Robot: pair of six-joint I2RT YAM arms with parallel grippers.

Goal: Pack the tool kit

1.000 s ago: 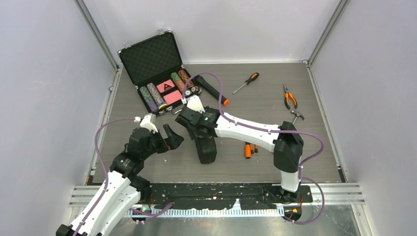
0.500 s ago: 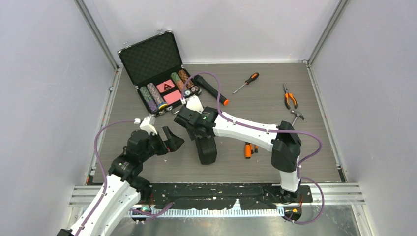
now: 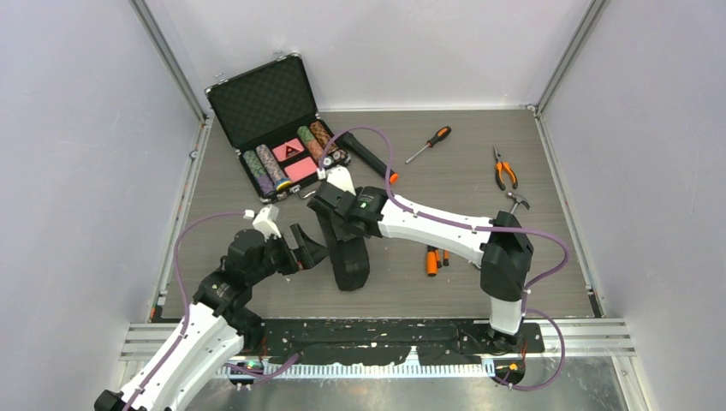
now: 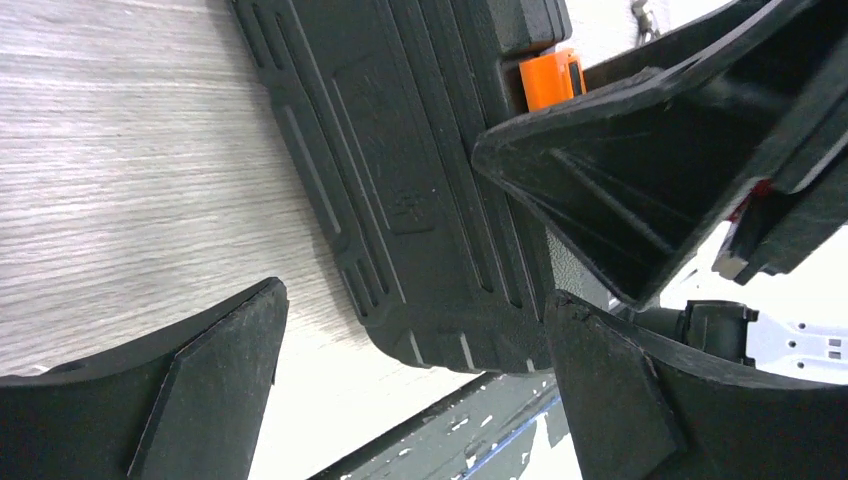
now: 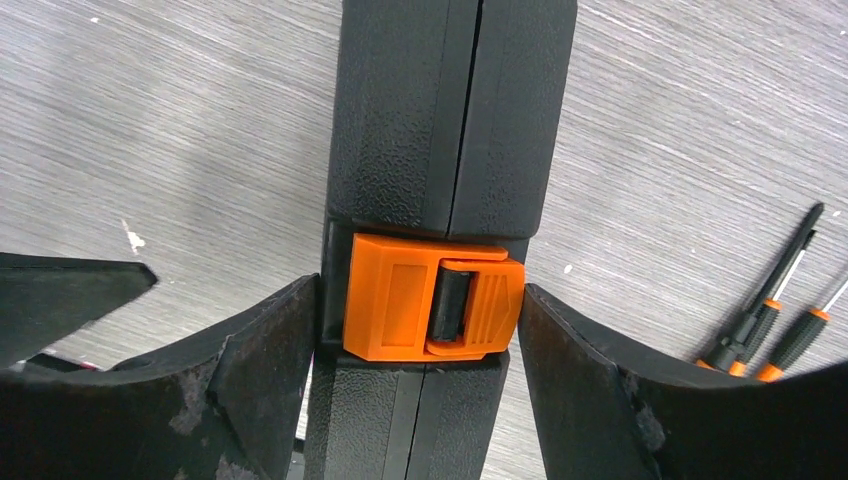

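Top external: case [image 3: 351, 261] on edge, lengthwise front-to-back

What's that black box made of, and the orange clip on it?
The case looks like hard black plastic, matte, going by its pebbly grain and moulded ribs. The latch looks like smoother orange plastic, with moulded ridges and a faint sheen.

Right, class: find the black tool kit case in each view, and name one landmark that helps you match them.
Top external: the black tool kit case sits centre, on edge under the right gripper.
Left wrist: its ribbed shell fills the upper middle.
Right wrist: the case runs top to bottom through the centre, seam facing the camera.
Shared landmark: the orange latch, seen in both wrist views; the top view does not show it.
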